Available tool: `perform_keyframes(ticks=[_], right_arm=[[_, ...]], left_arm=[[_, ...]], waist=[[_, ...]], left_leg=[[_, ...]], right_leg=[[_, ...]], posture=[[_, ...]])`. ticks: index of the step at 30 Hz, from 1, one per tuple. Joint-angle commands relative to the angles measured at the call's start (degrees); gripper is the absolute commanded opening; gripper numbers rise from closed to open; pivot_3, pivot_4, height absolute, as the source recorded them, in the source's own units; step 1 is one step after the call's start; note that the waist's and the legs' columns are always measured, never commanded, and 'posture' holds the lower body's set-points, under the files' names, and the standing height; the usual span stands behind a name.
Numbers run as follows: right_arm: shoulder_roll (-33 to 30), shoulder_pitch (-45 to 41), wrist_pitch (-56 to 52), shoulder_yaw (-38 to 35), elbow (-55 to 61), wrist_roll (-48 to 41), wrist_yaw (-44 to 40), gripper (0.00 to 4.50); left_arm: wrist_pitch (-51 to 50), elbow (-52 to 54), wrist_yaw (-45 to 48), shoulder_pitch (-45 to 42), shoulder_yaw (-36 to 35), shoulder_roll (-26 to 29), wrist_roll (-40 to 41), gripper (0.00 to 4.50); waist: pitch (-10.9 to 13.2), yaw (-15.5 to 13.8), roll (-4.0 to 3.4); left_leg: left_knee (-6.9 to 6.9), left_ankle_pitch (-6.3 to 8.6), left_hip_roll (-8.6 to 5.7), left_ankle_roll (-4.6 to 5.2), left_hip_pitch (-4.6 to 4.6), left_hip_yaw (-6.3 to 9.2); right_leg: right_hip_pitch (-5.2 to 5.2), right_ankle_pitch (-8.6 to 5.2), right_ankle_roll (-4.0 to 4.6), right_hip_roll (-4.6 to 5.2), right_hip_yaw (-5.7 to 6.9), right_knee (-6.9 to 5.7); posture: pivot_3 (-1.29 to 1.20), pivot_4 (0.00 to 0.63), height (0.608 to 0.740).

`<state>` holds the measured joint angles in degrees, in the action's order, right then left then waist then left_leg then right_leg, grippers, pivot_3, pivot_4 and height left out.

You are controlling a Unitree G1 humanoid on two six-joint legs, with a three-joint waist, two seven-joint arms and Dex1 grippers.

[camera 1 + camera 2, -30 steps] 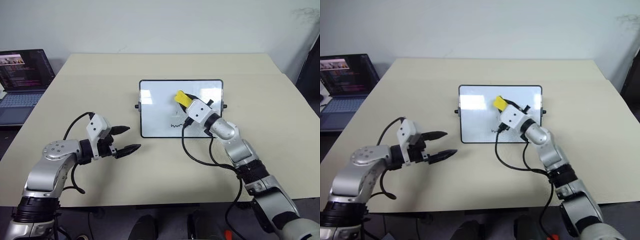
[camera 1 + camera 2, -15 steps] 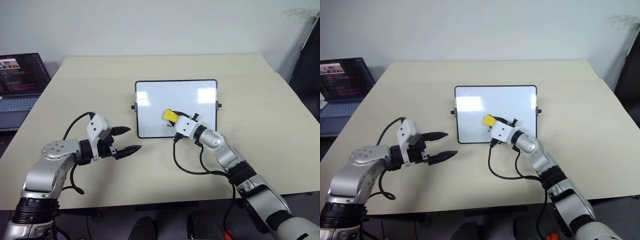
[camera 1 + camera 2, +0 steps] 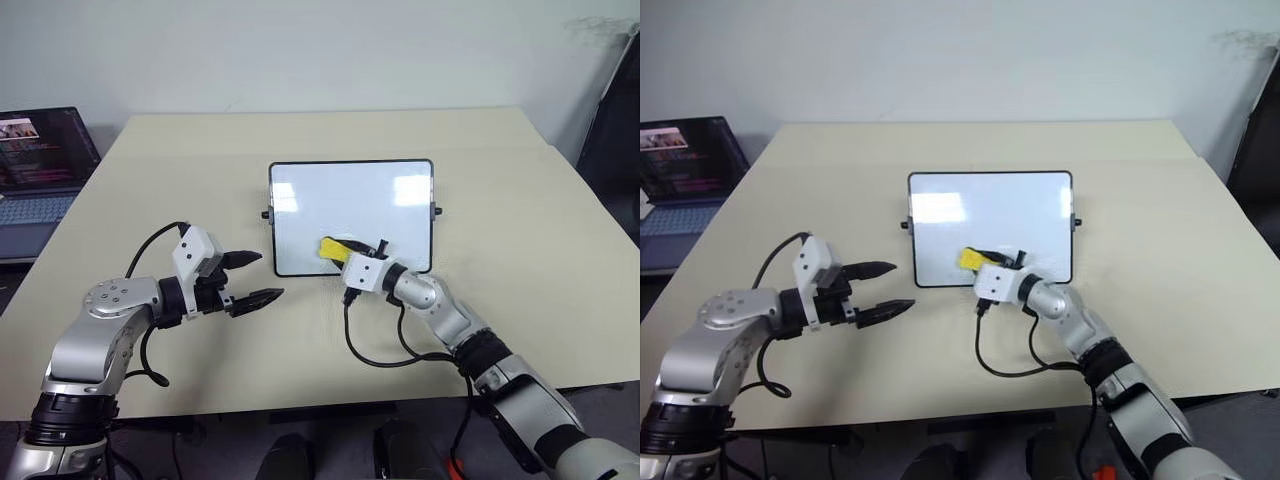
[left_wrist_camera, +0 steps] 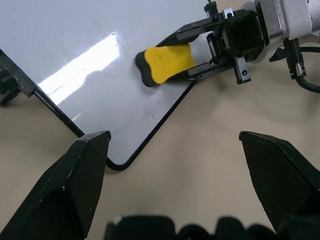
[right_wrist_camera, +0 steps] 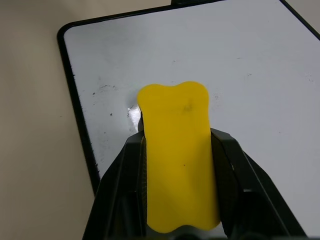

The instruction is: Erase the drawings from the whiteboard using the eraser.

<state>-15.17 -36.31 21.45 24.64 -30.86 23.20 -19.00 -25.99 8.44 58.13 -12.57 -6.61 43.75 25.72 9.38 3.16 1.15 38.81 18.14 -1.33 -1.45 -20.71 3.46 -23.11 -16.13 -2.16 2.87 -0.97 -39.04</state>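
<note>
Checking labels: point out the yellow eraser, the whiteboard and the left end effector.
Yellow rectangular eraser [image 4: 167, 61], left wrist view, middle of its top face.
White glossy whiteboard with black frame [image 3: 350, 200], left eye view, bare white surface.
Left end effector [image 3: 254, 277], left eye view, midway between its open fingertips.

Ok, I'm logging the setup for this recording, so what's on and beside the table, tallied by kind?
Whiteboard: 1
Eraser: 1
Laptop: 1
Table: 1
Total: 4
</note>
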Motion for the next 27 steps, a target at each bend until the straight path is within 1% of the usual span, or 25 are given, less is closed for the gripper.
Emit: perform_keyframes(ticks=[1, 4, 7, 12, 17, 23, 27], right_arm=[[-2.2, 1.1, 4.6, -4.7, 4.1, -3.0, 2.2, 1.35], [-3.9, 1.2, 6.8, -8.3, 6.1, -4.1, 5.3, 1.35], [-5.1, 1.2, 7.3, -10.5, 4.9, -3.2, 8.5, 1.35], [-4.9, 1.2, 8.1, -10.9, 0.3, -0.8, 13.4, 1.35], [-0.4, 0.9, 4.9, -8.1, -4.4, 0.6, 14.0, 1.35], [6.7, -4.8, -2.5, -7.1, -4.7, 0.5, 12.2, 1.35], [9.4, -7.2, -2.7, -4.2, -6.9, 1.9, 11.2, 1.35]], left_arm=[[-0.2, 1.5, 1.0, -0.4, -1.7, 1.5, 1.3, 4.5], [-0.9, 1.9, 1.9, -0.6, -1.7, 1.8, 2.5, 4.5], [-0.9, 1.9, 1.9, -1.1, -1.5, 1.8, 2.6, 4.5], [-0.9, 1.5, 2.1, -1.6, -1.2, 1.9, 2.4, 4.5], [-0.8, 1.3, 2.4, -1.8, -1.1, 2.0, 2.3, 4.5], [-0.8, 0.9, 2.7, -1.9, -1.0, 2.1, 1.9, 4.5], [-0.7, 0.9, 2.7, -1.9, -1.0, 2.0, 1.8, 4.5]], waist=[[0.0, -0.3, -0.01], [0.1, -0.4, -0.03], [0.1, -0.3, -0.03], [0.1, 0.0, -0.03], [0.1, 0.4, 0.0], [0.1, 1.2, -0.01], [0.1, 1.3, -0.01]], left_leg=[[0.0, 0.0, 0.0, 0.0, -0.05, 0.02], [0.0, 0.0, 0.0, -0.01, -0.18, 0.05], [-0.04, 0.0, 0.0, -0.02, -0.19, 0.03], [-0.07, 0.0, 0.01, -0.01, -0.18, -0.03], [-0.07, 0.0, 0.03, -0.01, -0.11, -0.12], [-0.03, -0.01, 0.04, 0.01, -0.01, -0.12], [-0.02, -0.02, 0.04, 0.0, -0.04, -0.06]], right_leg=[[-0.03, 0.0, 0.0, 0.0, 0.0, 0.01], [-0.12, 0.0, 0.0, 0.02, 0.0, 0.08], [-0.13, -0.02, -0.02, 0.01, 0.0, 0.15], [-0.13, -0.03, -0.02, 0.01, -0.03, 0.18], [-0.11, -0.03, -0.02, -0.02, -0.04, 0.13], [-0.09, 0.02, 0.03, -0.06, -0.07, -0.04], [-0.1, 0.05, 0.02, -0.06, -0.04, -0.01]], posture=[[0.0, 0.15, 0.74], [0.0, 0.15, 0.74], [0.0, 0.15, 0.74], [0.0, 0.15, 0.74], [0.0, 0.15, 0.74], [0.0, 0.15, 0.74], [0.0, 0.15, 0.74]])
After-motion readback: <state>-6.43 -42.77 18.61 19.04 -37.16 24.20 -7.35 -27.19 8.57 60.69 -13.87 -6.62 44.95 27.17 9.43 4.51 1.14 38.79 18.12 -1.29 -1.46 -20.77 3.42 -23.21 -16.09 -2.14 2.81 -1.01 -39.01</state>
